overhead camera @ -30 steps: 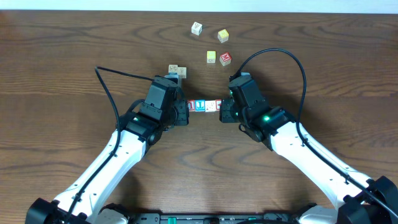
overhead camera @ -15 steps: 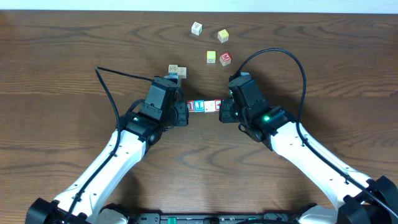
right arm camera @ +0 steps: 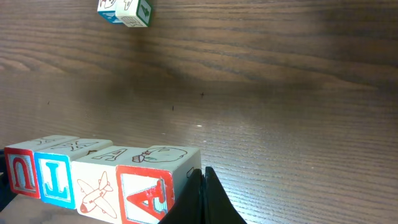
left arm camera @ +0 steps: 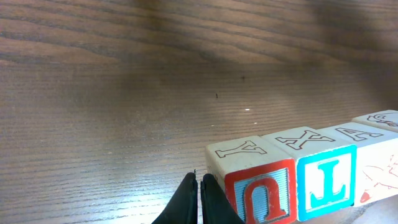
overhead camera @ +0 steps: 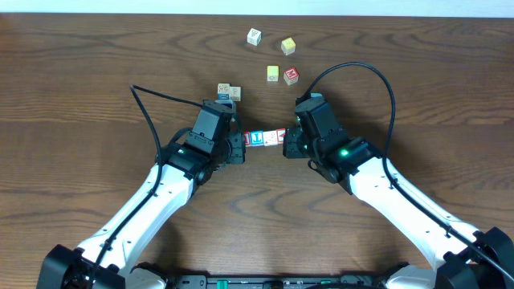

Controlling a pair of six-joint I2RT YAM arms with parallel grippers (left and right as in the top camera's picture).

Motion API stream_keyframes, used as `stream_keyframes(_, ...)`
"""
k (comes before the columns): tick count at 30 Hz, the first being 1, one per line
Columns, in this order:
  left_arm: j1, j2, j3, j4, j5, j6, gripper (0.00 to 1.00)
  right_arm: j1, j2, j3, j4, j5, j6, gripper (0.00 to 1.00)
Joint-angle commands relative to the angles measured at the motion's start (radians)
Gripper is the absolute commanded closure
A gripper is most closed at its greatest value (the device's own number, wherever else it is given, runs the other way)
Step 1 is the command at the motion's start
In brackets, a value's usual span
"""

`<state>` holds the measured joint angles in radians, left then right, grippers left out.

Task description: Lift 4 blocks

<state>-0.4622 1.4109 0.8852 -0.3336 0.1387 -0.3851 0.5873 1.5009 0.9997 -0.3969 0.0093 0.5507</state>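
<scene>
Wooden blocks, four in number, form one straight row (overhead camera: 263, 137) held above the tabletop (overhead camera: 96, 80), face to face, with the long axis running left to right between the two arms. The left end effector (left arm camera: 199, 186) is clenched, fingers pressed together with nothing between them, and appears to touch the red-faced U block (left arm camera: 256, 186) at the left end, so the row lies to its right. The right end effector (right arm camera: 202, 183) is likewise clenched on nothing and sits against the red-faced A block (right arm camera: 144, 190) at the right end, so the row lies to its left. The blue-faced block (right arm camera: 53, 177) and white-faced block (right arm camera: 94, 185) occupy the middle. Each arm is near its own end only. Judgement: the lift depends on inward pressure along the long axis with both ends rising level; an uneven rise would likely buckle the row at a joint. The row is clear of the tabletop
</scene>
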Motion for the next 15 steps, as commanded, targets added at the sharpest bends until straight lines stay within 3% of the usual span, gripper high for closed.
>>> stream_keyframes(1,-0.081,0.002,0.068,0.045,0.231,0.014,0.93,0.082,0.026,0.053,0.043,-0.280,-0.006,0.99)
stream_keyframes(15,-0.081,0.014,0.068,0.050,0.231,0.013,0.93,0.082,0.040,0.053,0.053,-0.274,-0.006,0.99)
